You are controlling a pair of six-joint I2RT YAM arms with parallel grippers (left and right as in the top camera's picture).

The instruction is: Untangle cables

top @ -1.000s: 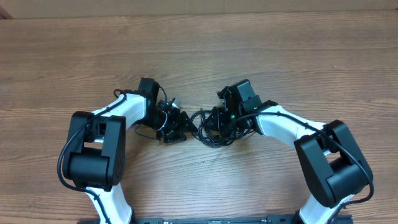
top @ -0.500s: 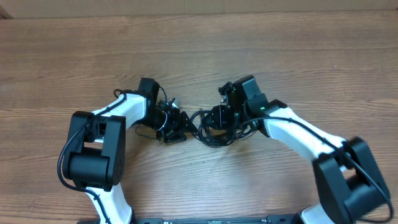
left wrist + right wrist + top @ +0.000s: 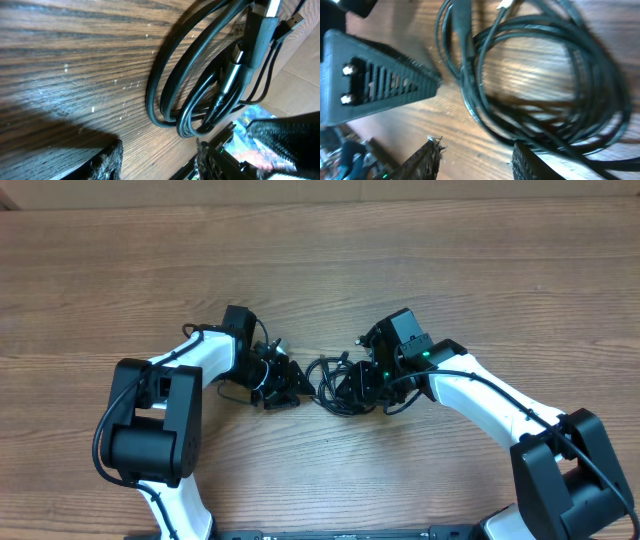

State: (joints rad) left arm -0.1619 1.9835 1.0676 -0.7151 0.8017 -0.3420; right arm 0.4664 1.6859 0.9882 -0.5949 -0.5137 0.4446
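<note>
Wooden table, seen from above: the cables lie as one looped black bundle at the middle of the near half, flat on the wood between the two claws. The left gripper sits just beside the bundle's left edge, released. In its wrist view its fingers stand apart with bare wood between them, the loops just ahead. The right gripper meets the bundle's right edge, likewise released and grasping nothing; its fingers spread over bare wood, the coil's rim just beside one tip. Wood runs wide toward the far edge and both sides — the arms crowd the near side.
</note>
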